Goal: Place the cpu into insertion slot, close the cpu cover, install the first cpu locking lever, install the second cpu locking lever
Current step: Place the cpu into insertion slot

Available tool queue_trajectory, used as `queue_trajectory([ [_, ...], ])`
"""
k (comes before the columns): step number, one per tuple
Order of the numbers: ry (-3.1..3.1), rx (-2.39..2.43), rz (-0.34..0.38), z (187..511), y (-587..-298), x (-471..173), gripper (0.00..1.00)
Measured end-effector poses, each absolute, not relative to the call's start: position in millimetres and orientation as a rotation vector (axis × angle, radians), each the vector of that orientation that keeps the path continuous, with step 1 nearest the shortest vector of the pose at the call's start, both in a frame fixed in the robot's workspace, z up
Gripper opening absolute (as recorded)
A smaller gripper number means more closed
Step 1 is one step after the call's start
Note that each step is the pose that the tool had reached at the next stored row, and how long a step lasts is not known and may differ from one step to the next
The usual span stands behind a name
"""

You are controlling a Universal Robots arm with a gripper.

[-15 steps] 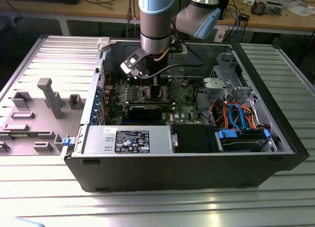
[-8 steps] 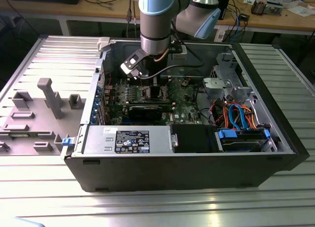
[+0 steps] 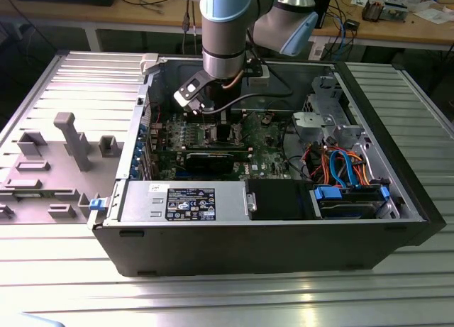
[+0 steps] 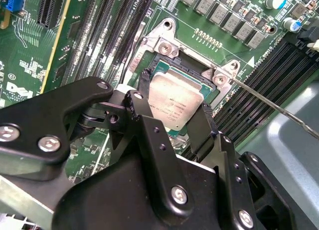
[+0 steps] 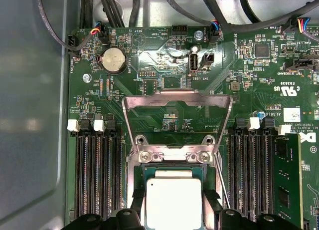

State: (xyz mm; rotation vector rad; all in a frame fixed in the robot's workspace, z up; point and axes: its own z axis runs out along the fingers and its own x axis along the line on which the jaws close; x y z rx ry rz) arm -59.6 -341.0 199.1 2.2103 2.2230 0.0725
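Note:
In both wrist views my gripper [image 4: 172, 110] [image 5: 174, 205] is shut on the cpu [image 4: 169, 98] [image 5: 173, 192], a silvery square chip. One black finger [image 4: 142, 90] presses one side and the other finger [image 4: 202, 125] the opposite side. The chip sits level at the insertion slot [image 4: 195, 70] [image 5: 135, 182]; whether it is fully seated I cannot tell. The cpu cover [image 5: 177, 96], a silver frame with a square window, stands swung open beyond the slot. A thin locking lever [image 4: 279, 108] [image 5: 223, 185] sticks out unlatched beside the slot. In the exterior view the gripper [image 3: 218, 121] reaches down inside the computer case.
Long black memory slots [image 5: 94, 175] [image 5: 249, 170] flank the socket on both sides. A black graphics card [image 3: 213, 157], a power supply [image 3: 184, 199], a drive cage with coloured cables [image 3: 340, 164] and the case walls [image 3: 248, 249] surround the board. A grey fixture [image 3: 67, 146] lies at the exterior view's left.

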Motion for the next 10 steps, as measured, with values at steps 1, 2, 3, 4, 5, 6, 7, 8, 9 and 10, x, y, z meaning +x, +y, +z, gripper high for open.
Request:
queue_trajectory([
  [1, 2.223, 2.21, 0.073, 199.1, -341.0, -59.7, 0.54],
  [2, 2.223, 2.21, 0.073, 199.1, -341.0, -59.7, 0.54],
  [3, 2.223, 2.21, 0.073, 199.1, -341.0, -59.6, 0.54],
  [4, 2.223, 2.21, 0.073, 199.1, -341.0, -59.7, 0.54],
  [5, 2.223, 2.21, 0.073, 199.1, -341.0, -59.6, 0.54],
  [6, 2.223, 2.21, 0.073, 199.1, -341.0, -59.6, 0.54],
  [7, 2.223, 2.21, 0.073, 199.1, -341.0, -59.7, 0.54],
  [8, 2.223, 2.21, 0.073, 199.1, -341.0, -59.7, 0.54],
  [9, 2.223, 2.211, 0.073, 199.0, -341.0, -59.7, 0.54],
  [10, 2.223, 2.211, 0.073, 199.1, -341.0, -59.6, 0.54],
])
